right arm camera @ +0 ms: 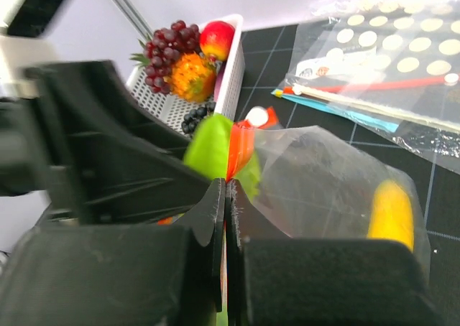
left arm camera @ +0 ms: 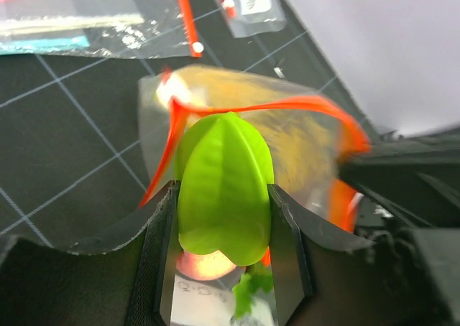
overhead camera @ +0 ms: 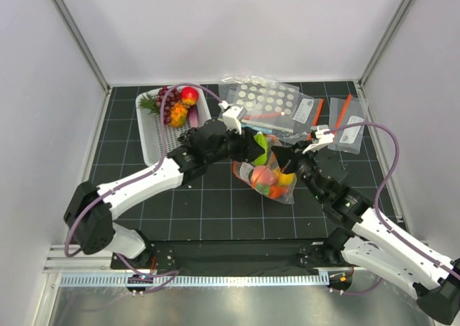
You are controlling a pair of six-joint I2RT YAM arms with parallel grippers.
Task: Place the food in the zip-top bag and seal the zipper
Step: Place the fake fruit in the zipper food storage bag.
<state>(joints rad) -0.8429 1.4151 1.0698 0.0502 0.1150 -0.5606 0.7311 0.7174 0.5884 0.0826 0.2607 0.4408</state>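
Several food pieces (overhead camera: 178, 107) are left in the white basket (overhead camera: 152, 145), left of the zip-top bag (overhead camera: 287, 194). The green piece (left arm camera: 224, 189) is gripped in the left jaws at the bag's mouth; others are seen inside. The zipper (left arm camera: 302, 104), unsealed, is pinched by the closed right jaws.

High rear overview; both wrist views close on zip-top bag (left arm camera: 305, 143)

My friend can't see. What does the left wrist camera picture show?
The left gripper holds a glossy green plastic toy piece at the open mouth of a clear crinkly plastic bag with an orange-red zip strip.
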